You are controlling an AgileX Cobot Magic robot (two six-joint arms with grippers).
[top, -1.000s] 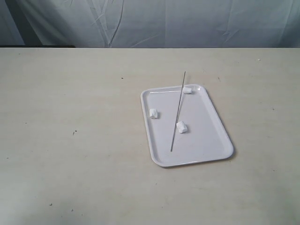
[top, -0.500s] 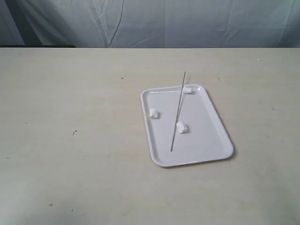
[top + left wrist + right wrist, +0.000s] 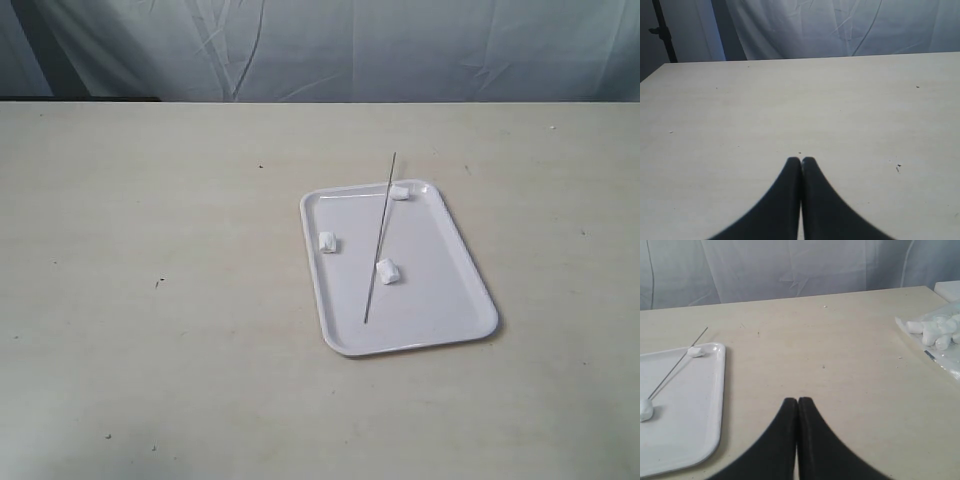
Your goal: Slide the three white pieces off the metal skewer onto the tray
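Three small white marshmallow-like lumps (image 3: 388,271), all lying on the flat white rectangular tray (image 3: 450,300).
- Lump A (image 3: 398,192): 12 o'clock of the tray, perched on the far rim, just beside the rod.
- Lump B (image 3: 327,242): toward 10 o'clock, near the long rim, well apart from the rod.
- Lump C (image 3: 388,271): about the tray's middle, just beside the rod. Cannot tell whether it touches.

Thin dark grey metal skewer (image 3: 380,240): lies flat across the tray from 12 o'clock to about 7 o'clock. Its far tip overhangs the rim onto the pale beige table (image 3: 150,200). No lump looks threaded on it.

Judgement: the unloading appears complete.

Left gripper (image 3: 801,161): clenched, nothing between the jaws, above bare table. Right gripper (image 3: 798,401): likewise clenched and empty, with the tray off at its 9 o'clock. Neither arm shows in the exterior view. A clear plastic bag of spare white lumps (image 3: 937,332) lies at 2 o'clock in the right wrist view, well apart from the tray.

Risks:
- Lump A sits on the rim, so a knock to the tray or rod could tip it onto the table.
- The overhanging tip acts as a lever: a passing arm catching it could swing the rod through A and C.
- Any regrasp needs the jaws parted first. Shut tips would only shove the thin rod.
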